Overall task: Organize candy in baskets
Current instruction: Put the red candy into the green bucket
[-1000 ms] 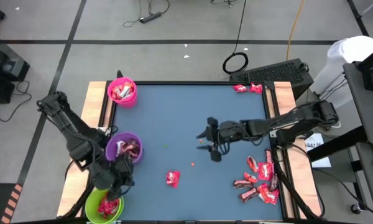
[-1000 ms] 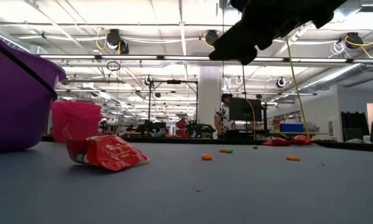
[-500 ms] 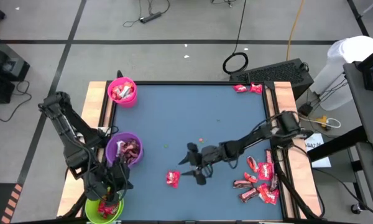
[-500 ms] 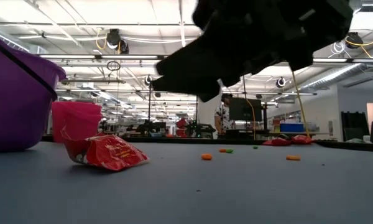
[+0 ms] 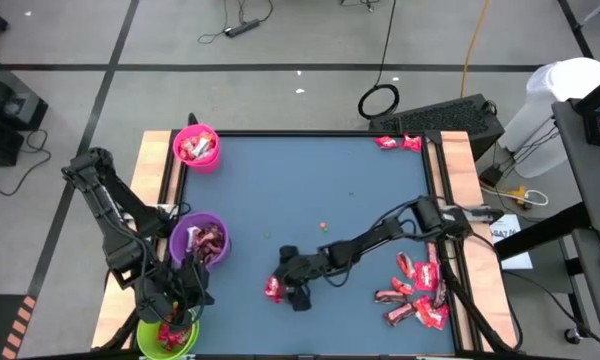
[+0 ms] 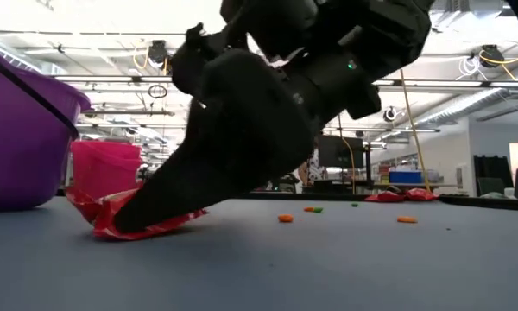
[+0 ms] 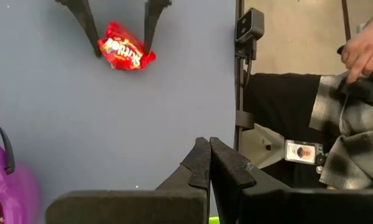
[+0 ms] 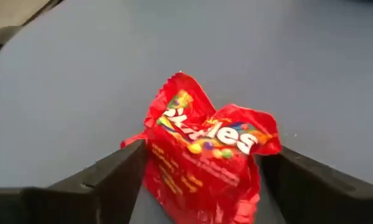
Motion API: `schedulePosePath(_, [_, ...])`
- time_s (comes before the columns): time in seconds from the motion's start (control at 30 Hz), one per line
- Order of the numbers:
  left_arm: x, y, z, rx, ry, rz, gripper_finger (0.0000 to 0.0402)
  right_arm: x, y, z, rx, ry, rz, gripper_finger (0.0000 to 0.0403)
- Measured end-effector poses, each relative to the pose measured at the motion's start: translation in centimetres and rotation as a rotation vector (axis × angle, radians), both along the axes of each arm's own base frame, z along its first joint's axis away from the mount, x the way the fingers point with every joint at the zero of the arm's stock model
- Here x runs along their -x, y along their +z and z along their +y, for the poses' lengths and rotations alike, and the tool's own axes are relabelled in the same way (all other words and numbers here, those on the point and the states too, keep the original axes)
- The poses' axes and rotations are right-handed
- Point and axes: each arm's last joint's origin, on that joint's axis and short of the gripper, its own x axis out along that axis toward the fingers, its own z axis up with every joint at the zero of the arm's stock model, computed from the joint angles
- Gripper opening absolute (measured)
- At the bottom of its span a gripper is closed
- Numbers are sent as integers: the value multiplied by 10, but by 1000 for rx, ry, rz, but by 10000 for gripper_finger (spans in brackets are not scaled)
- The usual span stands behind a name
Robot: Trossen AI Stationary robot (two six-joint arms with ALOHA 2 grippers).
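Red candy sits in my pink, purple and, I think, green baskets. My right gripper straddles a lone pack, fingers spread wide, nothing held. Left gripper pinched closed, empty; right-edge pile and far-corner pair remain.

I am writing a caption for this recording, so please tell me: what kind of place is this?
Probably a large robotics lab or workshop. The low view shows a wide hall with exposed ceiling pipes and strip lights and workbenches behind. From above, loose black cables lie on a grey tiled floor around the blue-topped table.
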Motion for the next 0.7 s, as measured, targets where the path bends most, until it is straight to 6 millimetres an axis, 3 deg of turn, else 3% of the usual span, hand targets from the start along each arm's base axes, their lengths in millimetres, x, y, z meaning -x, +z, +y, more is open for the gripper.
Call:
schedulePosePath(0.17, [-1, 0, 1, -48, 16, -51, 8, -5, 2, 1, 30, 14, 0, 221])
schedulePosePath(0.43, [-8, 2, 7, -160, 62, -159, 9, 0, 26, 0, 74, 60, -15, 53])
schedulePosePath(0.53, [-15, 3, 12, -199, 98, -190, 27, 1, 45, -1, 101, 72, -59, 33])
schedulePosePath(0.7, [-34, -3, 15, -269, 86, -209, 100, 5, 82, -7, 198, -25, -154, 45])
